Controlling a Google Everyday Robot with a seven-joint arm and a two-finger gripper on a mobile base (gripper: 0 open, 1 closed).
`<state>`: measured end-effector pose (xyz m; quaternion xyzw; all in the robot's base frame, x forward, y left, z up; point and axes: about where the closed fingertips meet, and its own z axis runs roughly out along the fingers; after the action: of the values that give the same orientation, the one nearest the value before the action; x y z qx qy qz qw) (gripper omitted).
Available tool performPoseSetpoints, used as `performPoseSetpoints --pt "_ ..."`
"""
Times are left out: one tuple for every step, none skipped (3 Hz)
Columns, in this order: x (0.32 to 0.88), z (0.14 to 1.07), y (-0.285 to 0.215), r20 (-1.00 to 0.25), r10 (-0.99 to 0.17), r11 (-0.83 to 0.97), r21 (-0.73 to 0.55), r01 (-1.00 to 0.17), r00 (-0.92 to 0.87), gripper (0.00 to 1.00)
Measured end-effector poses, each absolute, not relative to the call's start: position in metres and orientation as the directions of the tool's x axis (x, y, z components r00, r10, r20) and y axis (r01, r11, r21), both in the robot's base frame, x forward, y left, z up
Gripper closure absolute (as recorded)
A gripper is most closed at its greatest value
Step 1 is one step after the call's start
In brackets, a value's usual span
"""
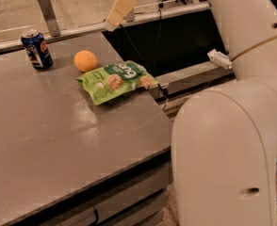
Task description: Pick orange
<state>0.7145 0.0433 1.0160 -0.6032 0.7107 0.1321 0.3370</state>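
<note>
The orange [85, 60] is a small round fruit lying on the grey table [58, 140] toward the back. It sits just left of and behind a green snack bag [116, 79], close to it. My gripper [116, 16] hangs at the top of the camera view, above the table's far right edge. It is up and to the right of the orange and well apart from it. Nothing shows in its grasp.
A blue soda can [36, 49] stands upright at the back left, left of the orange. My big white arm [232, 126] fills the right side, off the table's right edge. A metal post [47, 13] and rail run behind the table.
</note>
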Motion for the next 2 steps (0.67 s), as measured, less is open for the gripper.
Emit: performPoseSetpoints --pt "0.727 0.990 0.074 -0.724 -0.686 0.225 -0.124 -0.967 -0.067 0.00" --pt "0.729 0.965 0.103 -0.756 -0.649 0.191 -0.049 -0.980 -0.089 0.00"
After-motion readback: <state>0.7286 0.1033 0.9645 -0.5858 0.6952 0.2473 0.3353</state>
